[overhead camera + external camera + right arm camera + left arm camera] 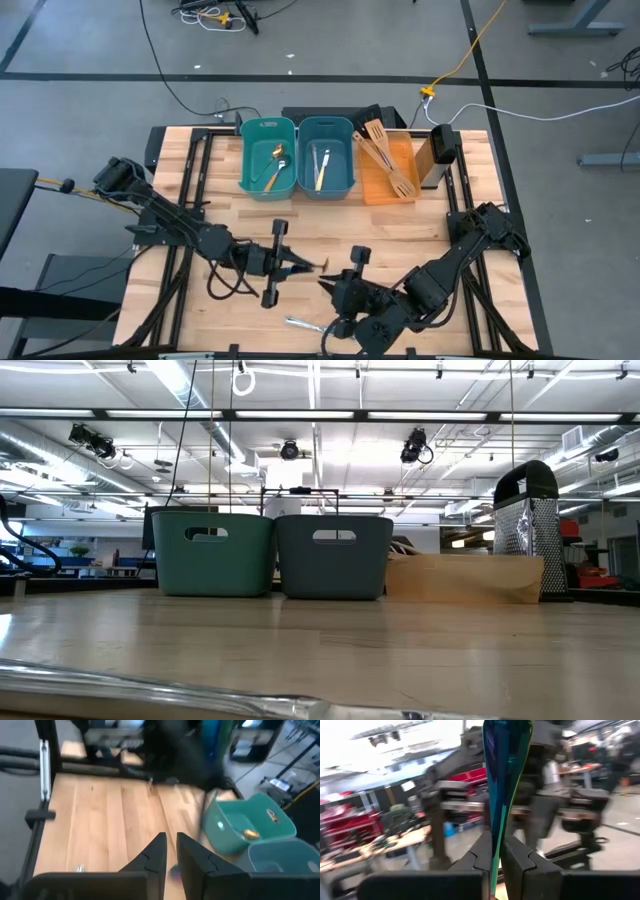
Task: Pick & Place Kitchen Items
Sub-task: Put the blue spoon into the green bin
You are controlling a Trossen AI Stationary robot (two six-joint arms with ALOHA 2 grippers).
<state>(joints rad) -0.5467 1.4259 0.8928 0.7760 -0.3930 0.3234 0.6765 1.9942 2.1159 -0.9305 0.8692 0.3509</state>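
Note:
My left gripper (pixel 303 265) is near the table's middle front, shut on a slim blue and purple spoon (pixel 504 780). My right gripper (pixel 324 286) is just to its right and nearer the front edge; its fingers (pixel 157 851) are close together with nothing between them. A gold spoon (pixel 281 152) lies in the left teal bin (pixel 250 158). Cream-handled cutlery (pixel 321 168) lies in the right teal bin (pixel 345 160). Two pale wooden spatulas (pixel 388 158) lie on the orange tray (pixel 372 192). A silver utensil (pixel 305 324) lies flat on the table by the front edge. My left gripper pinches the spoon's narrow lower part (pixel 496 851) between its two fingers, seen edge-on. The fingers lie about level and point toward the table's right side. The spoon's wider blue end (pixel 506 750) sticks out past the fingertips, in the air.
A metal grater (pixel 441 152) stands at the back right, next to the tray. The bins and the tray stand in a row along the far edge. Bare wood lies between them and the grippers. The silver utensil also shows in the low view (pixel 150 682).

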